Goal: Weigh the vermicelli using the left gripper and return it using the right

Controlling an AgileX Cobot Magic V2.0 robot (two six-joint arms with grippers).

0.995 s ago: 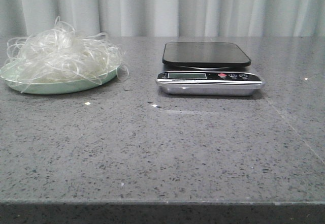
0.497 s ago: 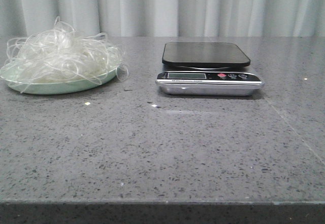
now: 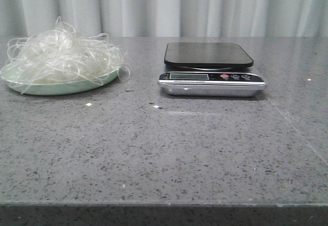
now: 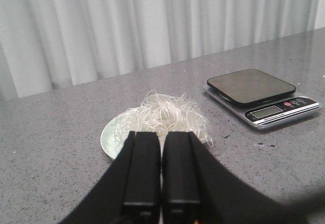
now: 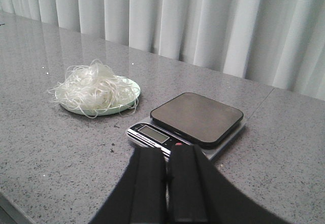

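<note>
Resting in a fluffy heap, the vermicelli point(image 3: 61, 54) fills a pale green plate point(image 3: 31, 88) at the desk's point(image 3: 164, 154) far left, exactly as it lay a second ago; nothing has moved, so weighing has likely not begun. The scale point(image 3: 210, 69) stands well apart to its right, its platform bare. The front view shows no arms. Only the wrist views reveal the left tool point(image 4: 161, 176) and right tool point(image 5: 167, 186), each closed, empty, held back from the plate.

Nothing moved since earlier frames; scene unchanged
</note>
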